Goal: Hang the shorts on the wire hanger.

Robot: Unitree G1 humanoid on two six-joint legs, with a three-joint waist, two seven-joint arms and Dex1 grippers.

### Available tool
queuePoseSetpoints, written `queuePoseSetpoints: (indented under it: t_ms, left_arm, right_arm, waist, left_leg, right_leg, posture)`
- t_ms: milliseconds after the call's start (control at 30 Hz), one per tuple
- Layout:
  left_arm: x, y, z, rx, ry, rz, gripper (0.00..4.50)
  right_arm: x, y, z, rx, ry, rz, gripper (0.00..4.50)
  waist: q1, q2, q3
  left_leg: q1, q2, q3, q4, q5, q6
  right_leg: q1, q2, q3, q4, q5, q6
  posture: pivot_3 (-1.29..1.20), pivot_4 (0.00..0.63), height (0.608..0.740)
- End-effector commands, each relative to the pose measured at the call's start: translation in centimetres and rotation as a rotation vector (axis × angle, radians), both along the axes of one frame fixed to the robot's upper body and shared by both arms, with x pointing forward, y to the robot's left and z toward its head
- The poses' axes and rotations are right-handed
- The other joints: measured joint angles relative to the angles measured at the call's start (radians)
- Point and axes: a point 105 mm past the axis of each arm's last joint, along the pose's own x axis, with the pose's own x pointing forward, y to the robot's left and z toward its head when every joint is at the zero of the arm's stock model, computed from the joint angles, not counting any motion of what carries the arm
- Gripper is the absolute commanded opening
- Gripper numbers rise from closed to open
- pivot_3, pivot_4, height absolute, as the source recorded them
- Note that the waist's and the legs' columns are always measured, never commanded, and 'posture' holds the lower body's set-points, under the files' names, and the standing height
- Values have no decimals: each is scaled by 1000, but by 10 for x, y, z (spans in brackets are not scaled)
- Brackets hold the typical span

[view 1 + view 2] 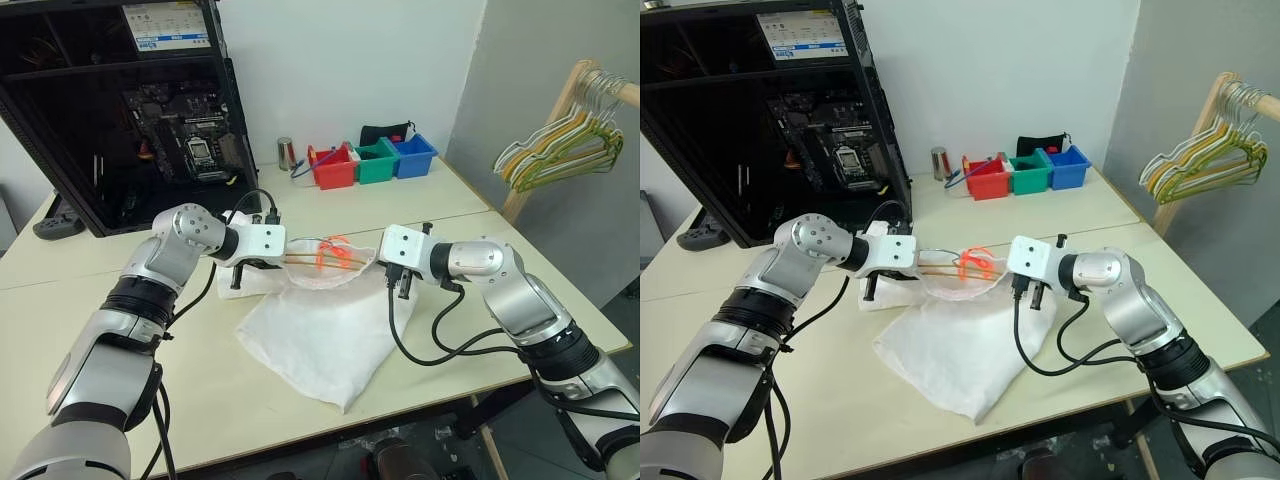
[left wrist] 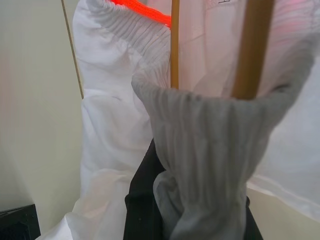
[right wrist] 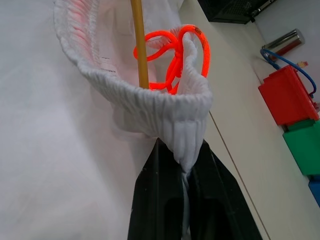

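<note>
— White, thin cotton by the look of it: how do you think the shorts (image 1: 325,340) will behave?

— Soft and limp. The legs lie crumpled on the tabletop (image 1: 470,210), while the ribbed waistband is lifted and stretched open between the two arms. Light, I'd judge, and it will sag wherever nothing holds it.

— Where is each end effector?

— The left end effector (image 2: 192,210) is pinched shut on the waistband at its own side; its wrist view shows the ribbing bunched between the black fingers. The right end effector (image 3: 186,200) has the opposite edge of the waistband between its fingers, which stand close together on the fabric. Whether that pinch is firm or slackening I can't tell.

— And the wire hanger?

— The wire hanger (image 1: 318,260) sits inside the open waistband, its thin gold bars running across between the two grips, next to the orange drawstring (image 3: 175,52).

— Stiff enough?

— Probably springy rather than rigid; thin wire will flex if the cloth is pulled hard against it.

— So where to hold?

— The elastic waistband is the best place: thicker, ribbed, less slippery than the thin leg fabric. The risk, I think, is the drawstring snagging, or the band slipping off a fingertip while stretched.
</note>
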Motion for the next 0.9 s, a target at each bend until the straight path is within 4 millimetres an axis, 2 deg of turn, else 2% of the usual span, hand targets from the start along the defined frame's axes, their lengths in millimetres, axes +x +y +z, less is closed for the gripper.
queuePoseSetpoints:
  t_ms: [33,300,367,433,500,767,900]
  left_arm:
    - [7,4,18,-16,-78,21,0]
    - [9,2,17,-22,-90,27,0]
    - [10,0,19,-30,-95,20,0]
    - [11,-3,20,-36,-99,12,0]
    - [10,-5,20,-40,-101,5,0]
    - [9,-7,23,-54,-112,-2,0]
    - [8,-5,24,-59,-118,9,0]
  right_arm:
    - [-6,-1,13,-17,-33,47,1104]
    - [-10,-14,25,-29,-20,30,2903]
    - [-12,-17,19,-27,54,14,3309]
    - [-10,-23,9,-50,115,-26,3309]
    - [-4,-25,4,-80,105,-40,3309]
    - [26,-7,-5,-114,96,-59,3309]
    - [34,-9,-18,-173,92,-48,3309]
  waist:
    - [0,0,0]
    - [-10,0,0]
    - [-14,0,0]
    - [-18,0,0]
    - [-20,0,0]
    - [-32,0,0]
    - [-29,0,0]
  left_leg:
    - [0,0,0,0,0,0]
    - [0,0,0,0,0,0]
    - [0,0,0,0,0,0]
    - [0,0,0,0,0,0]
    - [0,0,0,0,0,0]
    - [0,1,0,0,0,0]
    - [0,-1,0,0,0,0]
  right_leg:
    - [0,0,0,0,0,0]
    - [0,-1,0,0,0,0]
    - [0,-1,0,0,0,0]
    - [0,-1,0,0,0,0]
    - [0,-1,0,0,0,0]
    - [0,-2,0,0,1,-2]
    - [0,-2,0,0,3,-4]
  posture:
    - [-259,0,740]
    - [-268,0,740]
    - [-268,0,740]
    - [-271,0,740]
    - [-271,0,740]
    - [-248,0,740]
    - [-221,0,740]
